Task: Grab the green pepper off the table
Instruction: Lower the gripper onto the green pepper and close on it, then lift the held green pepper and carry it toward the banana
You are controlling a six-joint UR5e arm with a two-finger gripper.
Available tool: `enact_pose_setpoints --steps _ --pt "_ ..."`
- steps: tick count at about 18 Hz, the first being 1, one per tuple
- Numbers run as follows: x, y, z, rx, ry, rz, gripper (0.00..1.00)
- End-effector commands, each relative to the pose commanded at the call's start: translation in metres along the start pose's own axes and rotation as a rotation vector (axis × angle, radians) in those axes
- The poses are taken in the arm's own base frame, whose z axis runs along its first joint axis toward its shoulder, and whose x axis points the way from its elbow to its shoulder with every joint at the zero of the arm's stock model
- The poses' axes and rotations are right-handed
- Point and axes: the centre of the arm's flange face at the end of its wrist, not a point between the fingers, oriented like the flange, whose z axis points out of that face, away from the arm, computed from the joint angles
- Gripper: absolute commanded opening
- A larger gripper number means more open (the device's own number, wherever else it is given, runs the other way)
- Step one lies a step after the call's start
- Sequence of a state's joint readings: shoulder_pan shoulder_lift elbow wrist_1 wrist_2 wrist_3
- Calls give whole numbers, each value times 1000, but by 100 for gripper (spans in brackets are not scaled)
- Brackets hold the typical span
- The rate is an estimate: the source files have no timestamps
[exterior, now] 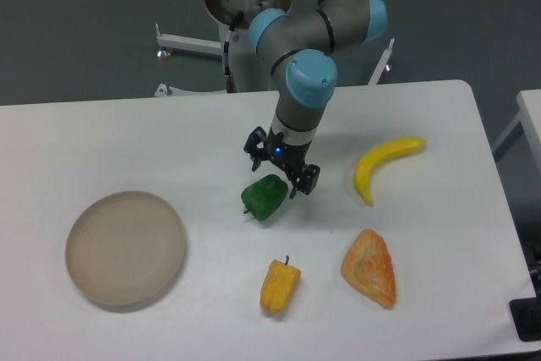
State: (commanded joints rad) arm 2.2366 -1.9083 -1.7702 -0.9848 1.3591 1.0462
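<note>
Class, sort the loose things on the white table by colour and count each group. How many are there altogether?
Green: 1, the green pepper
Yellow: 2, the banana and the yellow pepper
Orange: 1, the wedge-shaped food piece
Beige: 1, the round plate
Total: 5

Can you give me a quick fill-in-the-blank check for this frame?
1. The gripper hovers right above the ____ pepper.
2. The banana lies on the white ____.
3. The round beige plate holds ____ items.
4. The pepper nearest the front edge of the table is ____ in colour.

Missing words: green; table; no; yellow
</note>
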Motion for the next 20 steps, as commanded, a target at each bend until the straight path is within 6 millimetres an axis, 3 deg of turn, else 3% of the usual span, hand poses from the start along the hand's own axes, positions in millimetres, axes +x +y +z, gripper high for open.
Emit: enact_pose_setpoints --steps 8,9,12,14,17,20 --pt "4 -6 16 3 -15 20 100" --pt "4 -7 16 1 -15 23 95" --pt "3 -7 17 1 -15 26 53" --pt "0 -8 12 5 -24 30 38" --pt "-3 -9 7 7 -34 30 32" --pt "-16 -15 -12 12 -78 32 32"
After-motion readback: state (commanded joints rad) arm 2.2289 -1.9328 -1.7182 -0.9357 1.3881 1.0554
